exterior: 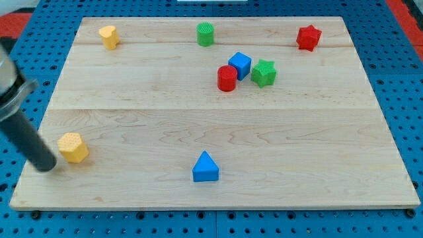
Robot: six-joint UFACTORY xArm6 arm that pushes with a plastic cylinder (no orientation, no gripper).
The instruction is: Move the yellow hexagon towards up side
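My tip (46, 165) sits at the view's lower left, just left of and slightly below the yellow hexagon (73, 147) on the table (218, 132). No fingers on this rig (a bare rod). Placement doesn't yet suit pushing upward.

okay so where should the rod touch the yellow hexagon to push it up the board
Set my tip against the yellow hexagon on its face toward the view's bottom, centred, and push upward. My tip now sits at its lower left, so an off-centre shove would likely send it rightward.
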